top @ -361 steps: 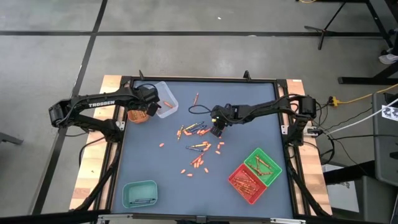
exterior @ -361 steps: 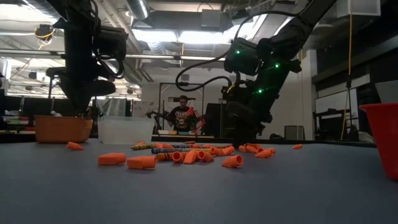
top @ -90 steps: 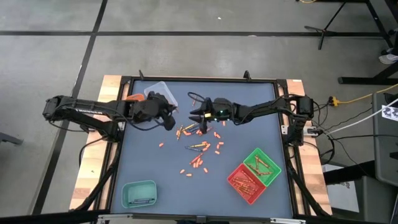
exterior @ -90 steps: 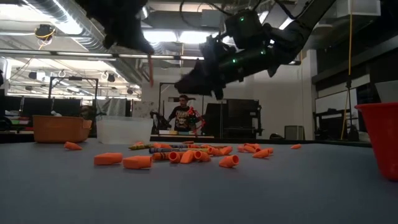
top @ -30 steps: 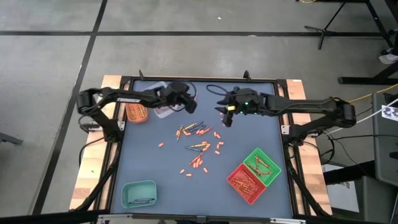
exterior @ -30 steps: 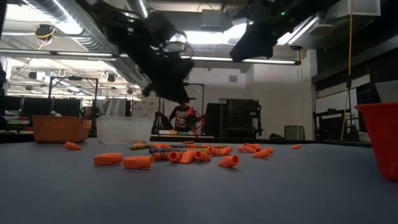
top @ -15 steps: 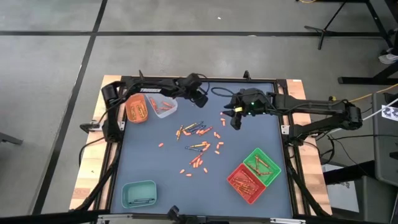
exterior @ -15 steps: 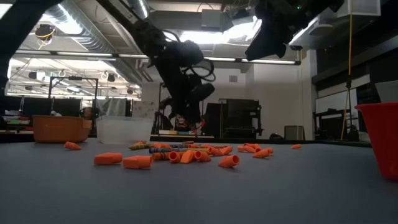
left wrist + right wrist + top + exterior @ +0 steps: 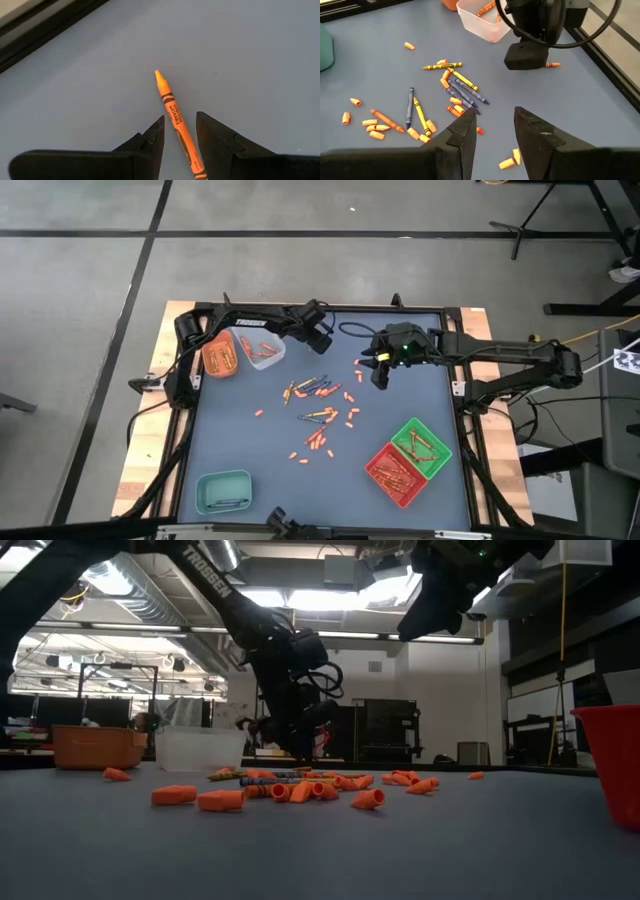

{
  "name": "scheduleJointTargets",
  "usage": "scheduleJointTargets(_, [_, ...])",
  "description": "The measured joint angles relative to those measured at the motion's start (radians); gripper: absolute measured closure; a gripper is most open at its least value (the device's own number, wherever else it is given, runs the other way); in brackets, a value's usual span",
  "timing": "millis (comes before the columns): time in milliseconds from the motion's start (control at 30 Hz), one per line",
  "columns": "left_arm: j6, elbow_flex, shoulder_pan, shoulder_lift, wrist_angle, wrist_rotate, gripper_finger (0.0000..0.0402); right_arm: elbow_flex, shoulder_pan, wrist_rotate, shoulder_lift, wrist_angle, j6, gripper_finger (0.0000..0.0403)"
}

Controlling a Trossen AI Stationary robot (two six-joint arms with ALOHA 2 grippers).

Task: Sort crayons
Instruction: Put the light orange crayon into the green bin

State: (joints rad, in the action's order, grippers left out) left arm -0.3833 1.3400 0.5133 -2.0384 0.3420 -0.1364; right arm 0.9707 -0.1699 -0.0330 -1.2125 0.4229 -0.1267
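Left gripper (image 9: 179,131) has swung from the table's far left corner along its far edge, fingers parted and empty astride a lone orange crayon (image 9: 175,116) (a pickup looks next), while the right gripper (image 9: 492,127) hovers open, holding nothing.

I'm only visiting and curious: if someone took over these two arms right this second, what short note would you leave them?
Left gripper: open, low over a lone orange crayon at the table's far edge, beside the clear tray; the crayon lies between its fingers, not gripped.
Right gripper: open, empty, raised above the far side of the table.
Done: some crayons already sit in the orange tray, clear tray, green tray, red tray and teal tray.
Left: the loose pile mid-table, mostly orange bits with some blue and yellow sticks, plus the lone orange crayon.
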Motion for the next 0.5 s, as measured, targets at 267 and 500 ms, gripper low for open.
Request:
scheduleJointTargets(267, [-0.003,0.001,-0.01,-0.019,0.01,0.0,0.0305,0.0,0.0,0.0,0.0,-0.001,0.0,0.0271])
scheduleJointTargets(500, [-0.006,0.004,-0.026,-0.057,0.012,-0.01,0.0305,0.0,0.0,0.0,0.0,-0.001,0.0,0.0271])
